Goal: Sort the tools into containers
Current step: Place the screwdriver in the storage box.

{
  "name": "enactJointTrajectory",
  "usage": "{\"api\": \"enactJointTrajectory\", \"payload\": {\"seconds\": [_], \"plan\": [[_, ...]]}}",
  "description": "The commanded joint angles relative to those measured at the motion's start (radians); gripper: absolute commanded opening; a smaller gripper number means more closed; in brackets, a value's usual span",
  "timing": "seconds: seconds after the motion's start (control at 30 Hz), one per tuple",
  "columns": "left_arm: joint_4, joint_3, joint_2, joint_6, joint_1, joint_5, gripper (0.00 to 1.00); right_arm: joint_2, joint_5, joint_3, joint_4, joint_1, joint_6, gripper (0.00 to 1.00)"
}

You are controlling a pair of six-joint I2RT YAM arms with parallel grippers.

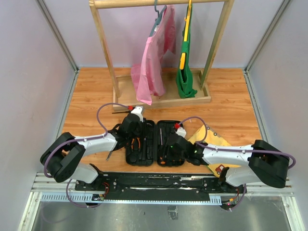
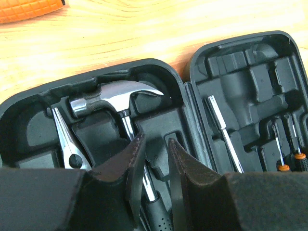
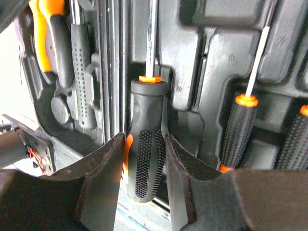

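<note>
- While the black tool case (image 1: pixel 144 159) lies open in the middle of the top view, flat on the wooden desk (image 1: pixel 226 96), both arms reach into it.
- Low in its own view, the left pincer (image 2: pixel 156 161) has only a narrow gap. The hammer (image 2: pixel 118 98) lies in the left half of the case, and its thin neck runs down between the two fingers. I cannot tell if they squeeze it.
- At the bottom of its view, the right pincer (image 3: pixel 144 144) holds the black screwdriver (image 3: pixel 148 103) by its fat handle, one finger pressed on each side. This screwdriver lies in the right half, just beside the hinge.
- Two small screwdrivers (image 3: pixel 239 130) sit in slots at the right of that view.
- At its upper left rest the orange pliers (image 3: pixel 43 53).
</note>
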Motion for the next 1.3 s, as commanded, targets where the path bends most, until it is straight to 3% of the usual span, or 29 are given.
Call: {"api": "enactJointTrajectory", "payload": {"seconds": [0.0, 0.3, 0.5, 0.7, 1.07, 1.27], "plan": [[0.001, 0.004, -0.012, 0.006, -0.005, -0.005, 0.3, -0.046, 0.02, 0.01, -0.038, 0.028, 0.01, 0.42], [0.002, 0.004, -0.01, 0.005, -0.005, -0.006, 0.3, -0.151, 0.108, 0.034, -0.183, 0.028, -0.07, 0.56], [0.001, 0.003, -0.012, 0.006, -0.005, -0.005, 0.3, -0.221, 0.213, 0.063, -0.252, 0.022, -0.208, 0.58], [0.001, -0.002, -0.025, 0.006, -0.005, -0.006, 0.3, -0.261, 0.194, 0.07, -0.258, -0.007, -0.314, 0.57], [-0.001, -0.068, -0.062, -0.074, -0.01, 0.058, 0.3, -0.323, 0.161, 0.038, -0.246, -0.018, -0.303, 0.57], [-0.082, -0.117, -0.185, -0.126, -0.074, -0.007, 0.31, -0.371, 0.157, -0.007, -0.247, -0.031, -0.288, 0.57]]}}
